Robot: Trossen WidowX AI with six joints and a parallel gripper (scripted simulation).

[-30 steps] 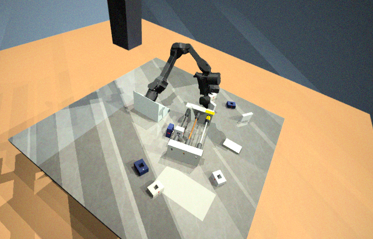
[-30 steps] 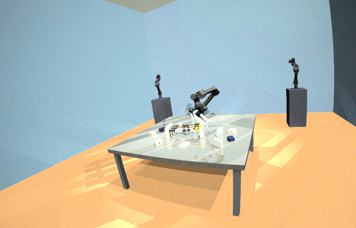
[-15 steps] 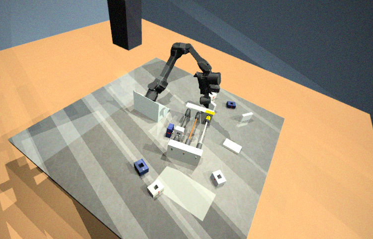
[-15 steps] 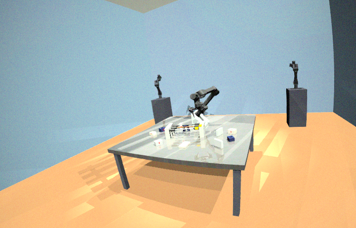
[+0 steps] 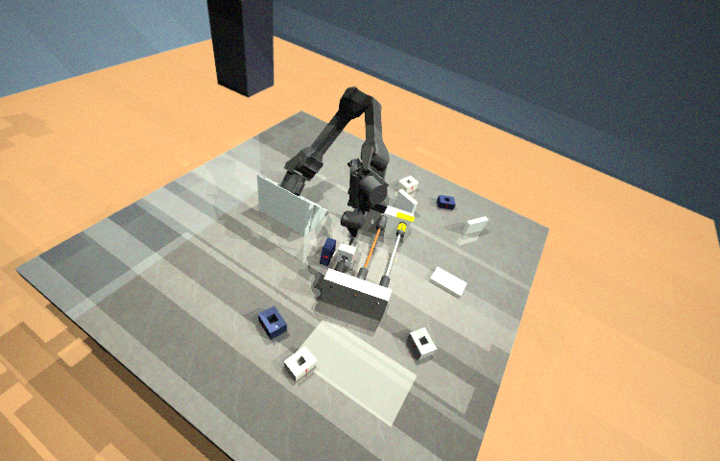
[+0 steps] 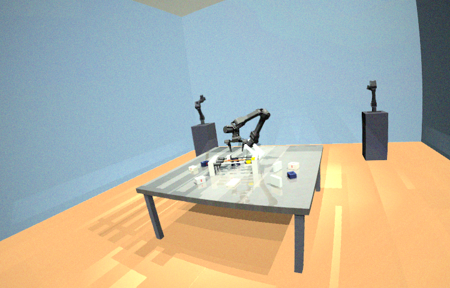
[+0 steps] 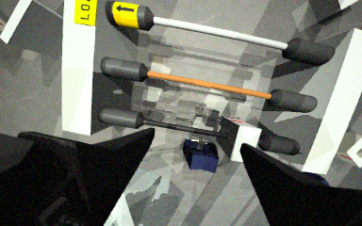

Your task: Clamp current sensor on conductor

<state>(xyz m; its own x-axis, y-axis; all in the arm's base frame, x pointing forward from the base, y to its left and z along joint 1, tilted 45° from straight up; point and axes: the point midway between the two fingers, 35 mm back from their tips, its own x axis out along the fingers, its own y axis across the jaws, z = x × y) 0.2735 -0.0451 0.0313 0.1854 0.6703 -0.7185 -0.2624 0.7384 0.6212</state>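
Observation:
The conductor marked LOAD is the white rod (image 5: 393,255) (image 7: 221,33). Its yellow collar (image 5: 401,228) (image 7: 124,15) bears an arrow pointing to the yellow LOAD label (image 5: 404,217) (image 7: 85,12). A dark blue sensor (image 5: 334,247) (image 7: 203,157) with a red mark stands on the table beside the rack, on the side away from the white rod; its opening cannot be made out clearly. A white sensor (image 5: 346,250) (image 7: 246,138) sits around the black conductor. My gripper (image 6: 236,149) (image 7: 197,139) is open and empty, pointing down above the blue sensor and black conductor.
An orange conductor (image 5: 372,250) (image 7: 208,85) runs between the white and black ones. White end walls (image 5: 357,285) (image 7: 78,71) bound the rack. A pale upright panel (image 5: 281,206) stands near the arm's base. Loose blue and white sensors and white blocks lie around the table.

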